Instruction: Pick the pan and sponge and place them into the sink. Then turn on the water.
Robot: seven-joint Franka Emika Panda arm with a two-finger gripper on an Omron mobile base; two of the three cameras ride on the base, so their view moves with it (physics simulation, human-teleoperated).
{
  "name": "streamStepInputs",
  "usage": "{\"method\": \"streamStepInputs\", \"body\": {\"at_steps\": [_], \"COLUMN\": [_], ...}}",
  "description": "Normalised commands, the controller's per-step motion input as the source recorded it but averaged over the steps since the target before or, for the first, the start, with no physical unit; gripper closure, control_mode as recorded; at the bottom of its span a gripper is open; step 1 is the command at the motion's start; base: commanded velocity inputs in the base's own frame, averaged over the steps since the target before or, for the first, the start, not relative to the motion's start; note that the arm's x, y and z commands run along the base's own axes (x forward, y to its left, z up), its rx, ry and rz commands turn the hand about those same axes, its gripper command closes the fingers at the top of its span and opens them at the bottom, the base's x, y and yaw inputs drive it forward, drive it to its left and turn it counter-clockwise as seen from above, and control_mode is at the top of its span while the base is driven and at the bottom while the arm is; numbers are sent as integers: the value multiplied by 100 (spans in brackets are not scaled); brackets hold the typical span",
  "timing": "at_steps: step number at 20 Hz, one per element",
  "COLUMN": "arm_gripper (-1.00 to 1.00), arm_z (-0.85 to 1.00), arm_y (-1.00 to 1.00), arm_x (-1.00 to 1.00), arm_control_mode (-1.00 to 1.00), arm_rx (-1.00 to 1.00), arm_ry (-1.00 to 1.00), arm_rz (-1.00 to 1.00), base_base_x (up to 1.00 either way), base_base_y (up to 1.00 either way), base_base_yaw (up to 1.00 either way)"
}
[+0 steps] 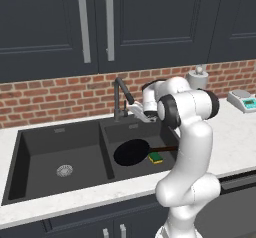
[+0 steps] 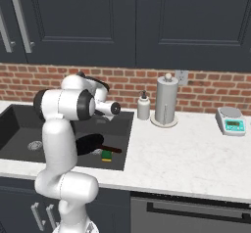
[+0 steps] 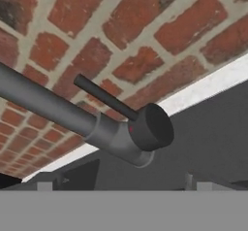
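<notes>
Brick-backed tabletop (image 1: pixel 235 137): hand (image 1: pixel 141 113) spread wide up by faucet lever (image 3: pixel 104 97), gripping nothing; pan (image 1: pixel 131 152) and sponge (image 1: pixel 155 157) down below in right sink (image 1: pixel 90 152) basin.

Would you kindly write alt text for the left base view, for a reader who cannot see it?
A black pan and a green sponge lie in the right basin of a dark double sink; no water runs from the faucet. The white arm reaches toward the faucet, its gripper open. Behind are a brick wall and dark cabinets.
</notes>
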Motion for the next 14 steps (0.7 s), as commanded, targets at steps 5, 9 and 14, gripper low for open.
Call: {"method": "streamStepInputs", "body": {"at_steps": [5,9,14], "arm_gripper": [-100,-100,-100], "arm_z": [-5,-9,-13], "arm_y": [2,4,10], "arm_x": [20,25,24], "arm_control_mode": [-100,-100,-100], "arm_rx": [0,0,0], "arm_ry": [0,0,0], "arm_rz": [0,0,0], "base_base_x": [0,0,0], "base_base_y": [0,0,0], "base_base_yaw": [0,0,0]}}
